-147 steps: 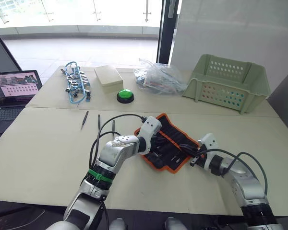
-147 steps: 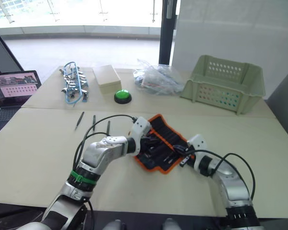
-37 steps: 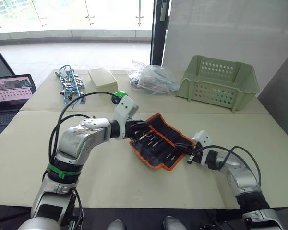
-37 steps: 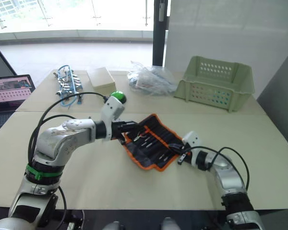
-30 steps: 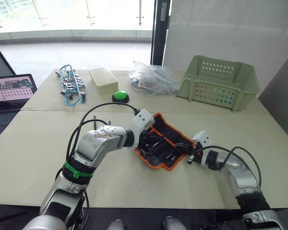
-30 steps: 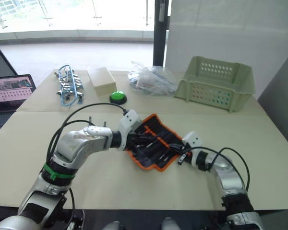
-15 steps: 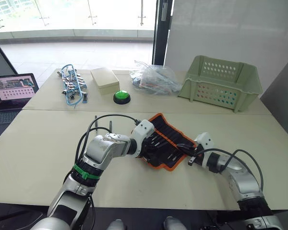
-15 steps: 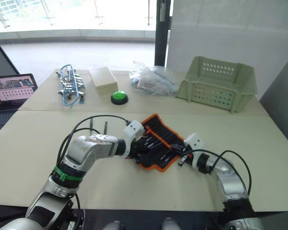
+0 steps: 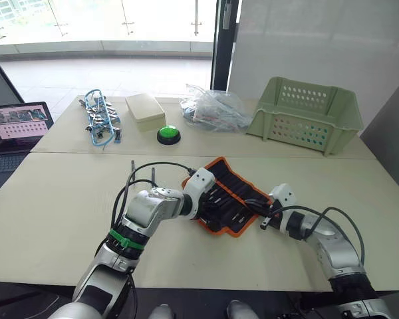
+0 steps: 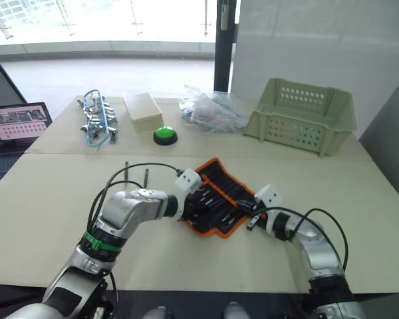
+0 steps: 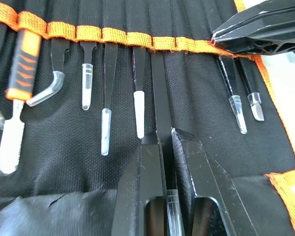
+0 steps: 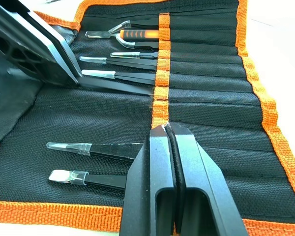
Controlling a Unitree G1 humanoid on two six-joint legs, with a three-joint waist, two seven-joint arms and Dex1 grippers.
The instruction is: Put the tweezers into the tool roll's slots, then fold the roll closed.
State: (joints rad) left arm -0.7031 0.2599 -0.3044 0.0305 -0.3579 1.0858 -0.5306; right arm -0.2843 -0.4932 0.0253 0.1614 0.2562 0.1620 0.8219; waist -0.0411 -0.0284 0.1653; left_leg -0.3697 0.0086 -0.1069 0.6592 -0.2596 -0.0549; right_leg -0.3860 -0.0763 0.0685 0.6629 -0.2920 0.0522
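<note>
The tool roll (image 9: 234, 194) lies open on the table, black with orange edging, several tools in its slots. My left gripper (image 11: 168, 142) is shut on dark tweezers (image 11: 161, 105) whose far end lies under the roll's orange band (image 11: 113, 36). In the left eye view this left gripper (image 9: 209, 203) is over the roll's near-left part. My right gripper (image 12: 166, 130) is shut on the roll's orange band (image 12: 161, 93) at the roll's right side (image 9: 265, 216). Two more tweezers (image 9: 133, 165) (image 9: 153, 174) lie on the table left of the roll.
A green basket (image 9: 306, 116) stands at the back right. A clear plastic bag (image 9: 209, 109), a green button (image 9: 167, 135), a cream box (image 9: 144, 109) and a blue-corded tool cluster (image 9: 100, 119) line the far table. A laptop (image 9: 16, 123) sits at the far left.
My left gripper has come down from the roll's upper left onto the roll with the tweezers, then barely shifted. The right gripper has kept its hold on the roll.
</note>
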